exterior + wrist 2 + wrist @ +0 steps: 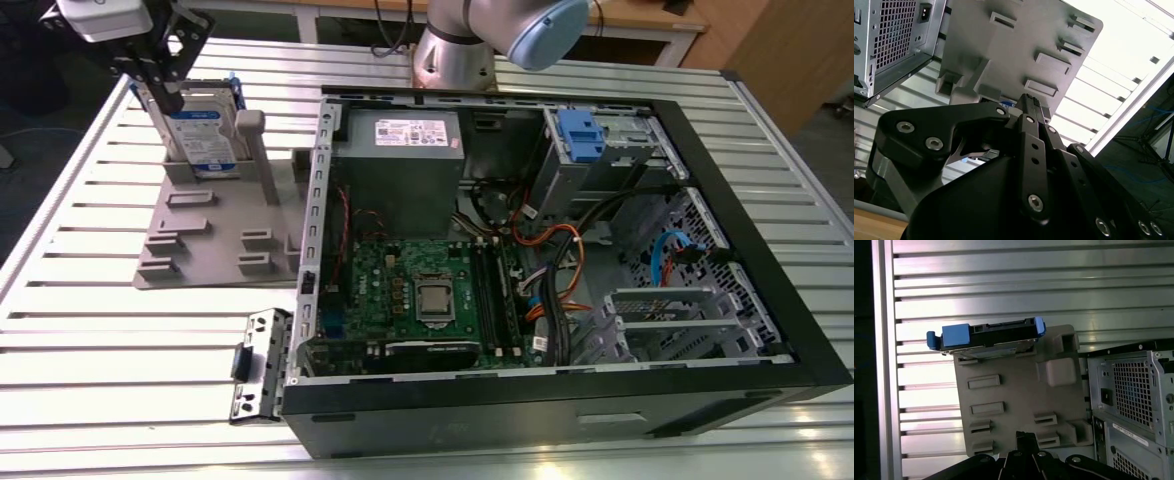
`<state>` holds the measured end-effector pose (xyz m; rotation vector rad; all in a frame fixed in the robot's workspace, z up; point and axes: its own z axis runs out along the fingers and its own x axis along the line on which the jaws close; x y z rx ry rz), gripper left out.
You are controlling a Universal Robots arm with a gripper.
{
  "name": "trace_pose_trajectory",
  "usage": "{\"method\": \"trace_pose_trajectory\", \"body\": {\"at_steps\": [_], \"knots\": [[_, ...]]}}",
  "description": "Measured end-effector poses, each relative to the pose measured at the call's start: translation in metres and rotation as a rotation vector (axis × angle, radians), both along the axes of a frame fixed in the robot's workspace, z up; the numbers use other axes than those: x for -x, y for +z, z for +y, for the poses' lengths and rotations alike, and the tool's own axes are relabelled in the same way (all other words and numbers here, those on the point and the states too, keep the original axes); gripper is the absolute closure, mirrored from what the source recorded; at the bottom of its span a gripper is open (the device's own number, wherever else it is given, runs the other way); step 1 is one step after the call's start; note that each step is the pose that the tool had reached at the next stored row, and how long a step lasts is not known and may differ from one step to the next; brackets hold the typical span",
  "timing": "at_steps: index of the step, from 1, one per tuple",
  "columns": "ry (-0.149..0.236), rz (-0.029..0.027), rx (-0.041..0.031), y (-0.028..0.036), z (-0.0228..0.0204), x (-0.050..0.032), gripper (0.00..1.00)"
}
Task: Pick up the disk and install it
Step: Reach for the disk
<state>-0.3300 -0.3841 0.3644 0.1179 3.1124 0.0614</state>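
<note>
The open computer case (534, 415) is lying nearest on the slatted table (120, 400), with a grey stand (220, 240) sitting beside it on the exterior view's left. At the stand's far end the disk (203, 130) is standing upright in a slot, and the gripper (170, 100) is hovering close above it, jaws pressed together on nothing.

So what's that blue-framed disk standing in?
The disk stands upright in a grey plastic holder on the slatted table. Its bottom edge is hidden by the holder's posts.
</note>
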Motion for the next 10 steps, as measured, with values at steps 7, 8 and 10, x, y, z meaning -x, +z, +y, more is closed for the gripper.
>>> {"method": "trace_pose_trajectory", "body": {"at_steps": [7,8,10], "knots": [[0.0,-0.0002,-0.0001,-0.0017,0.0007,0.0001,0.9],[0.0,-0.0001,-0.0001,-0.0018,0.0012,0.0001,0.9],[0.0,-0.0001,0.0,-0.0022,0.0034,0.0001,0.9]]}}
